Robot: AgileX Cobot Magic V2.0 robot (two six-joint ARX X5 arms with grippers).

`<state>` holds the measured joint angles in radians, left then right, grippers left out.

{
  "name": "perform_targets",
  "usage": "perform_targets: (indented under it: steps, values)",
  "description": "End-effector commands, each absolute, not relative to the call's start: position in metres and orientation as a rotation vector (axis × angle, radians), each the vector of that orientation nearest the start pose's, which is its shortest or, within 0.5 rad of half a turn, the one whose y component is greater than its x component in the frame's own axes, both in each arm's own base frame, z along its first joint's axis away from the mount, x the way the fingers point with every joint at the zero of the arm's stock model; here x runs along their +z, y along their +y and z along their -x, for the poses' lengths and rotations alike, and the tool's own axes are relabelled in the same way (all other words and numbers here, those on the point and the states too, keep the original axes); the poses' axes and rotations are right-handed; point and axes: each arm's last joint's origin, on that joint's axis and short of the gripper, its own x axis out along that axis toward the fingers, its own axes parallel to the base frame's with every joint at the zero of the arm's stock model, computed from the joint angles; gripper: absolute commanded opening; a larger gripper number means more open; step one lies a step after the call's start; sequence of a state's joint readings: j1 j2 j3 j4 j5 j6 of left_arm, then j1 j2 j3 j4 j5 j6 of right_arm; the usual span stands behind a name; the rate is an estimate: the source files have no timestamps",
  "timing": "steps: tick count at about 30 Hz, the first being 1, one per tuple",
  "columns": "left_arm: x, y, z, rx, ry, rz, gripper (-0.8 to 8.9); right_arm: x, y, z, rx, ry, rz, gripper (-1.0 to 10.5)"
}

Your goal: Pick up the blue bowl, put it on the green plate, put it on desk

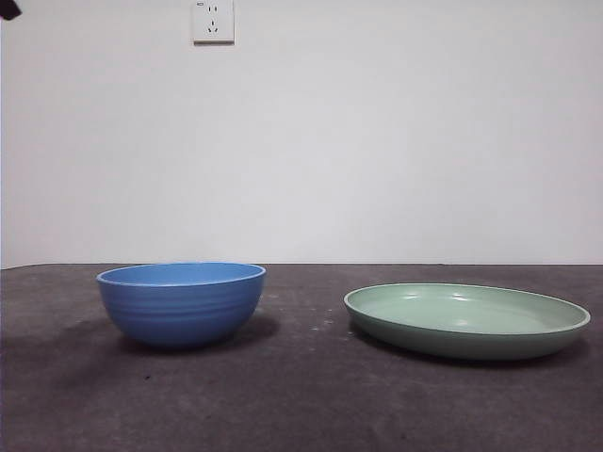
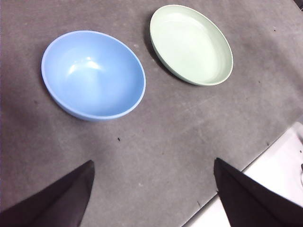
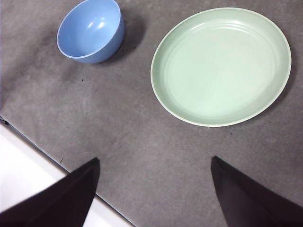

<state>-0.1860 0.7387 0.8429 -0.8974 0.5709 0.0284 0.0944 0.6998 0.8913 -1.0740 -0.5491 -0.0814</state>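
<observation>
One blue bowl (image 1: 181, 303) and one green plate (image 1: 466, 320) sit apart on the tabletop (image 1: 301, 405), both empty, while my left gripper (image 2: 154, 196) and right gripper (image 3: 155, 194) hover above, jaws spread wide.

My left wrist camera: blue bowl and green plate ahead on the desk.

My left gripper (image 2: 151, 189) hangs above the desk (image 2: 156, 137), its two black fingers (image 2: 61, 201) spread wide with nothing between them. The blue bowl (image 2: 93, 74) sits upright and empty in the upper left of the frame, the green plate (image 2: 191, 43) just beside it, upper centre, not touching. A white edge borders the desk at lower right.
</observation>
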Motion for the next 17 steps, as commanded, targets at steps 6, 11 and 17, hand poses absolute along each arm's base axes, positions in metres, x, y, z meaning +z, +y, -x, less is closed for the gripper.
perform_targets:
  steps: [6,11,17]
  values:
    - [0.325,-0.049,-0.152,-0.663,0.798,0.09,4.05,0.314,0.025,-0.105,0.64,0.825,-0.124,3.8]
    - [0.326,-0.062,-0.181,-0.622,0.864,0.045,4.03,0.314,0.025,-0.105,0.639,0.823,-0.125,3.8]
    - [0.31,-0.081,-0.222,-0.534,0.946,-0.034,4.02,0.314,0.025,-0.105,0.639,0.823,-0.125,3.8]
